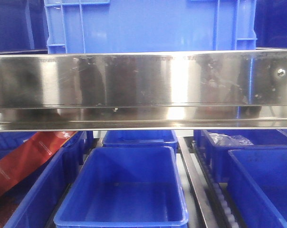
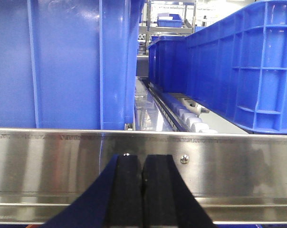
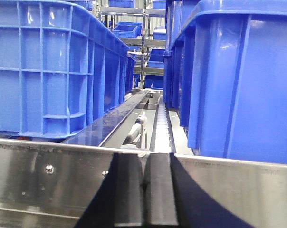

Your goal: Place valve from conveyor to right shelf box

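Both grippers, left point(image 2: 143, 190) and right point(image 3: 146, 194), are closed on nothing near the steel shelf rail point(image 1: 143, 90); no valve is visible but a conveyor is, though its direction cannot be told.

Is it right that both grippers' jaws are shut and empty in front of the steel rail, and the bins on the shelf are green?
Not quite: the bins are blue, as the right wrist view shows. The left gripper and right gripper do have shut, empty jaws before the steel rail.
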`<state>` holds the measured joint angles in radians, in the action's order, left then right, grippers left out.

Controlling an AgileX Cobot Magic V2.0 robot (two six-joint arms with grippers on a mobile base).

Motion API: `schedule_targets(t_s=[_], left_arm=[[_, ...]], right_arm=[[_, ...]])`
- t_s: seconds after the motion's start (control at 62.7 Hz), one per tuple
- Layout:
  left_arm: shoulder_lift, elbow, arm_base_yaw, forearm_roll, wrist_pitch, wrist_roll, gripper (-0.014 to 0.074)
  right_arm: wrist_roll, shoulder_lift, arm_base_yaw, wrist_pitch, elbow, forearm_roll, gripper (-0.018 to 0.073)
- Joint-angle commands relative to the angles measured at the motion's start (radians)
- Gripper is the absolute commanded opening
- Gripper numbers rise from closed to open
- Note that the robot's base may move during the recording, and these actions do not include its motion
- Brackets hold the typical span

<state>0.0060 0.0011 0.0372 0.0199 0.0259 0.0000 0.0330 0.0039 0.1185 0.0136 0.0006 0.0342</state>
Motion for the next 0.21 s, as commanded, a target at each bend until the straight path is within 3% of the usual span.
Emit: schedule_targets(t_s=[0.0,0.191], left_arm=[[-0.006,-0.001,-0.003,-0.003,-0.014,-0.012,-0.0111],[-0.006,-0.001,-0.003,-0.003,-0.014,-0.012,-0.0111]], right_arm=[[0.004,-0.004,-0.007,0.017,-0.001,-0.007,-0.0163],[0.004,-0.004,-0.007,0.017,-0.001,-0.007,-0.0163]])
